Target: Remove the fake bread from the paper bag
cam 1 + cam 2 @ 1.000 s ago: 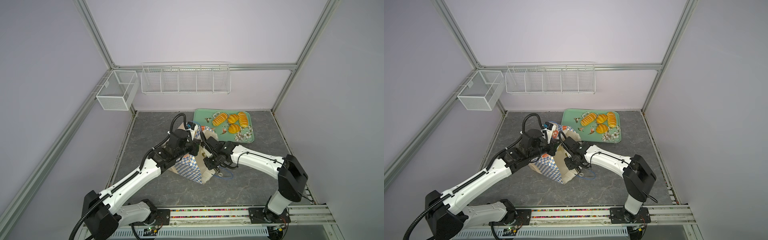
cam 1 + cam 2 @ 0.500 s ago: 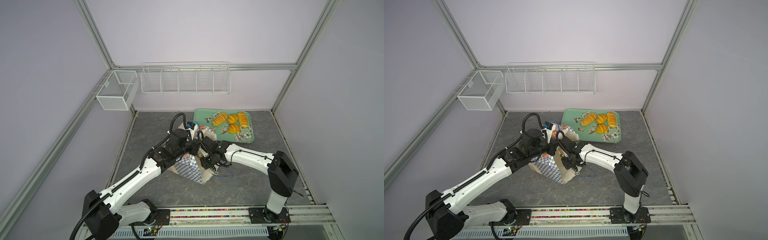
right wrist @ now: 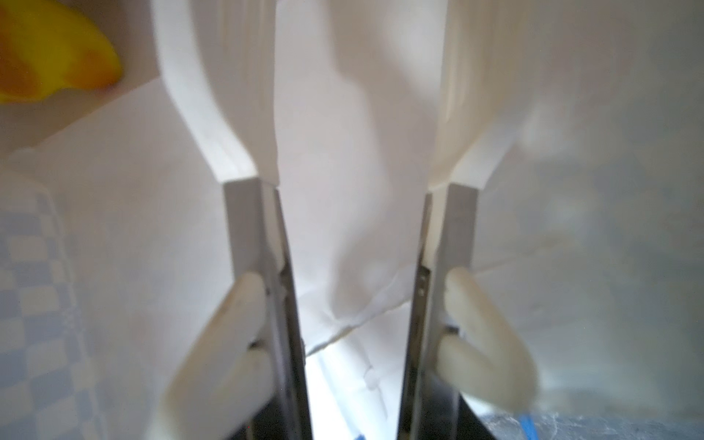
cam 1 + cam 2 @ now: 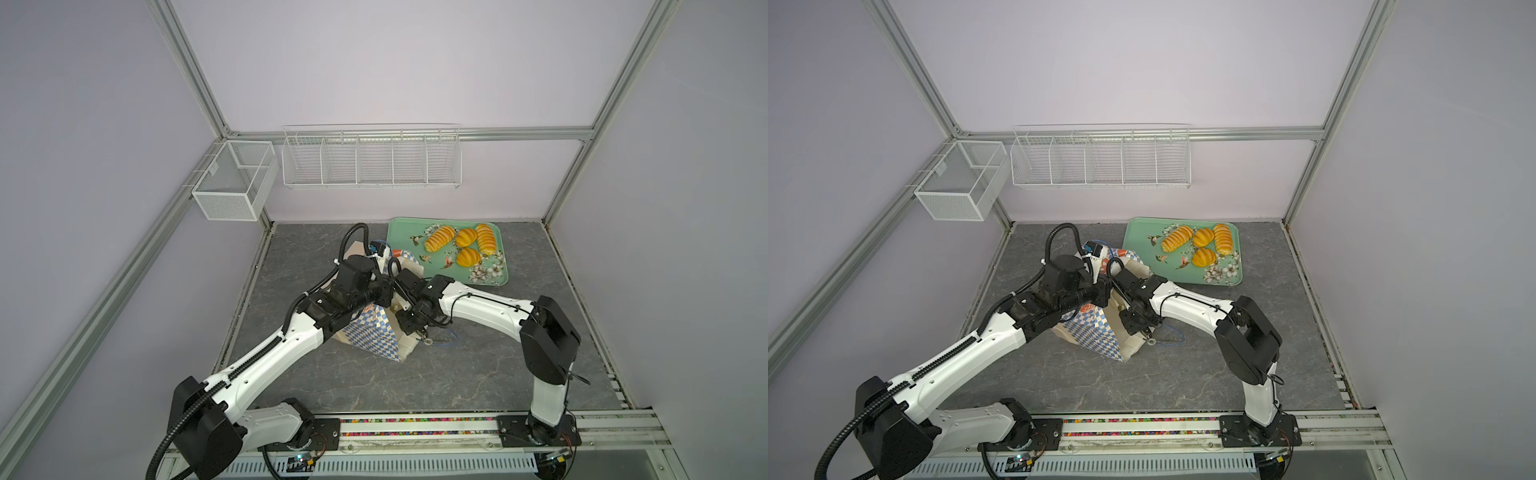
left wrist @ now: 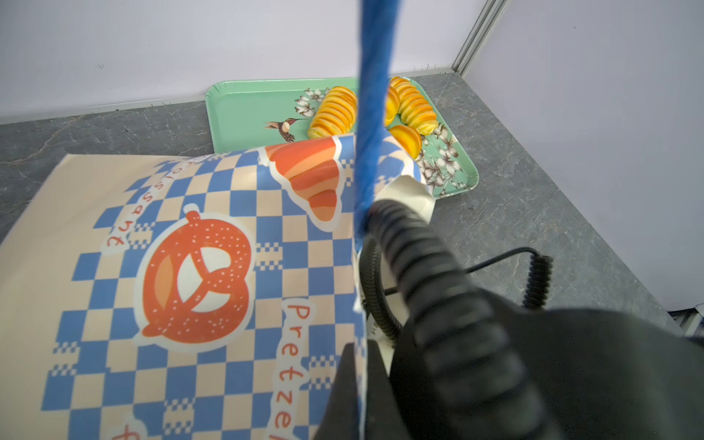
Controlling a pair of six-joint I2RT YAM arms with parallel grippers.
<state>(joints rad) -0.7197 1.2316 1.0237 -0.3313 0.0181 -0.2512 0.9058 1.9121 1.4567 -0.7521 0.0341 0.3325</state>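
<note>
Right wrist: tongs (image 3: 247,236), bread (image 3: 49,49) inside bag (image 3: 125,213); top views hide bread.

Paper bag (image 5: 95,343), left wrist view: orange word "Pretze" along bag's edge, just beside pretzel picture (image 5: 198,278), further letters cut by frame edge; orange curved lettering "oissant" above and left of pretzel picture, first letters unclear at bag's fold. Both top views: bag print too small to read. Right wrist view: blurred, nothing legible
</note>
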